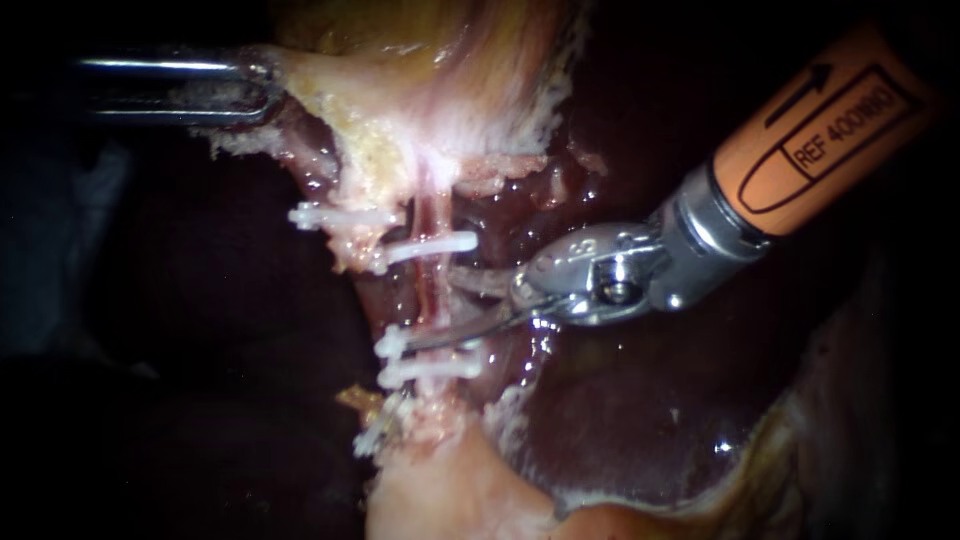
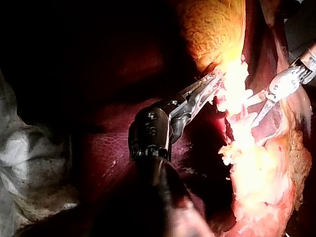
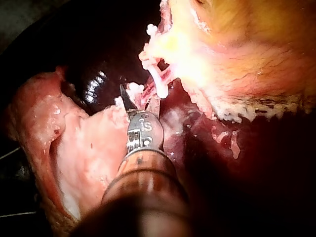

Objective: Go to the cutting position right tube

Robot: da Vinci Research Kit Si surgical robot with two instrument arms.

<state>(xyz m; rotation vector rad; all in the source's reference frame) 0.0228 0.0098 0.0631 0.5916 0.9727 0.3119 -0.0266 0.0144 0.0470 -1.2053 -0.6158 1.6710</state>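
Observation:
The right tube point(image 1: 430, 290) runs as a pink strand down from the gallbladder point(image 1: 420, 110), with a white clip point(image 1: 432, 246) above and two white clips point(image 1: 428, 368) below. My right instrument point(image 1: 438, 312) comes in from the upper right on an orange shaft. Its thin blades stand open at the bare stretch between those clips, the lower blade lying across the tube just above the lower clips. My left instrument point(image 1: 255, 90) is shut on the gallbladder's pale edge. In the left wrist view its jaws point(image 2: 210, 85) clamp bright tissue, with the open blades point(image 2: 250, 113) beyond.
Another white clip point(image 1: 340, 215) sits on a strand left of the right tube, and one more point(image 1: 375, 435) lies lower down. Dark liver point(image 1: 640, 400) fills the right side. In the right wrist view pale tissue point(image 3: 94, 148) lies beside the blades point(image 3: 138, 98).

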